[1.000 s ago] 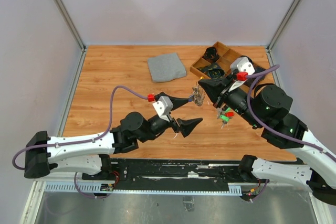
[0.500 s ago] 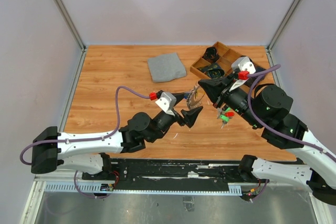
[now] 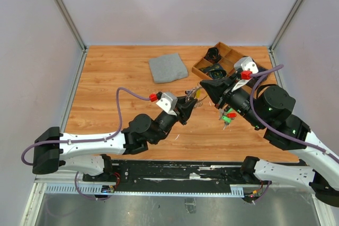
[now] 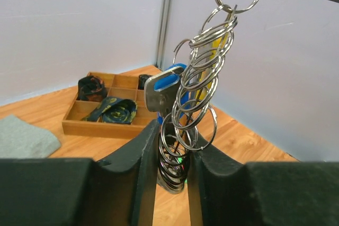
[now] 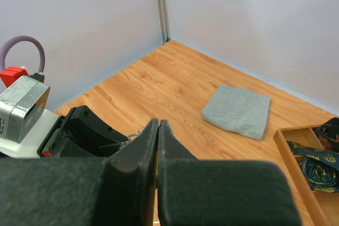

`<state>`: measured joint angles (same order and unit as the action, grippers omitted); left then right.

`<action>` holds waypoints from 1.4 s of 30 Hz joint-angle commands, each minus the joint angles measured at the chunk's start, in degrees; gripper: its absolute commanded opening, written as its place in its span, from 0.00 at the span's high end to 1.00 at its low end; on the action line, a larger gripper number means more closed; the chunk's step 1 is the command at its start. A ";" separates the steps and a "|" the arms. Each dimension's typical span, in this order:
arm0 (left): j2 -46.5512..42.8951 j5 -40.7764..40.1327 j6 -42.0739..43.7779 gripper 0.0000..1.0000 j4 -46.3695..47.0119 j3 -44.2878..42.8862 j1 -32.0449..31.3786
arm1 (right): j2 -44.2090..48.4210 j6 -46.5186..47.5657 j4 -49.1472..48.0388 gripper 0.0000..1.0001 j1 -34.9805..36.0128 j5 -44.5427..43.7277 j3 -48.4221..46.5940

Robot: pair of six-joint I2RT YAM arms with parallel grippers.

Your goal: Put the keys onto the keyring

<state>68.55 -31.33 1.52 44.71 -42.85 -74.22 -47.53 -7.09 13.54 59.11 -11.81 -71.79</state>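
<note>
The keyring (image 3: 195, 95), a chain of silvery rings, hangs in the air over the table's middle. My right gripper (image 3: 204, 84) is shut on its top ring; in the right wrist view the jaws (image 5: 159, 123) are pressed together with a bit of ring (image 5: 131, 136) showing beside them. My left gripper (image 4: 172, 130) is closed round the lowest rings (image 4: 177, 152), which fill the gap between its fingers. A blue-headed key (image 4: 164, 84) and a yellow one (image 4: 220, 51) hang on the chain. Green and red keys (image 3: 229, 115) lie on the table under the right arm.
A folded grey cloth (image 3: 168, 68) lies at the back centre. A wooden compartment tray (image 3: 204, 56) holding dark rolled items stands at the back right, close behind the right gripper. Pale walls enclose the table on three sides.
My left arm moved forward to the hanging keyring, and its wide-open jaws have closed in on the lowest rings. The right arm has held still.
</note>
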 commanded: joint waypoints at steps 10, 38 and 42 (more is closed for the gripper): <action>-5.58 -0.23 3.70 0.98 -10.69 -3.62 -1.46 | 4.63 -0.36 1.23 0.86 -0.23 -8.19 0.97; 17.72 32.51 -14.42 0.99 -84.86 -34.85 8.89 | 18.34 -1.08 13.27 0.46 -0.23 -22.29 7.05; 17.99 31.54 -12.39 0.99 -87.60 -36.64 8.87 | 18.38 -1.40 13.65 0.46 -0.23 -22.24 7.34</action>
<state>86.54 0.10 -13.21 -39.33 -76.55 -65.43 -29.82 -7.51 26.09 59.11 -32.21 -65.14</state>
